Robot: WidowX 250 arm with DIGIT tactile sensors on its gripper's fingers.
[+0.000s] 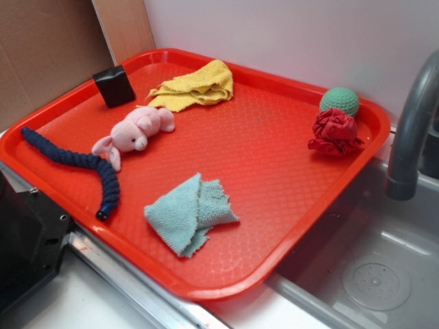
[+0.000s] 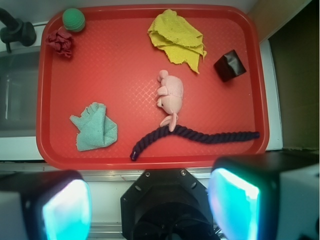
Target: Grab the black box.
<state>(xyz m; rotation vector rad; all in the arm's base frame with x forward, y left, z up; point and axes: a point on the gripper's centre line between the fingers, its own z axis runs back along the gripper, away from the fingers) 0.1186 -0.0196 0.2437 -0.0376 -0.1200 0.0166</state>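
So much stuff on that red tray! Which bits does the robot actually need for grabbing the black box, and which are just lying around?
Needed:
black box, in a tray corner
gripper, open, empty, above the tray's edge

Just lying about:
pink plush toy
dark blue rope
yellow cloth
teal cloth
green ball
crumpled red cloth

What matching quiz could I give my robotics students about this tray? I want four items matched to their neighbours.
Items:
1. black box
2. green ball
3. pink plush toy
4. teal cloth

Places:
A. touching the crumpled red cloth
B. alone near the tray's front edge
C. in a tray corner, beside the yellow cloth
D. ears against the dark blue rope

Pairs: 1-C, 2-A, 3-D, 4-B
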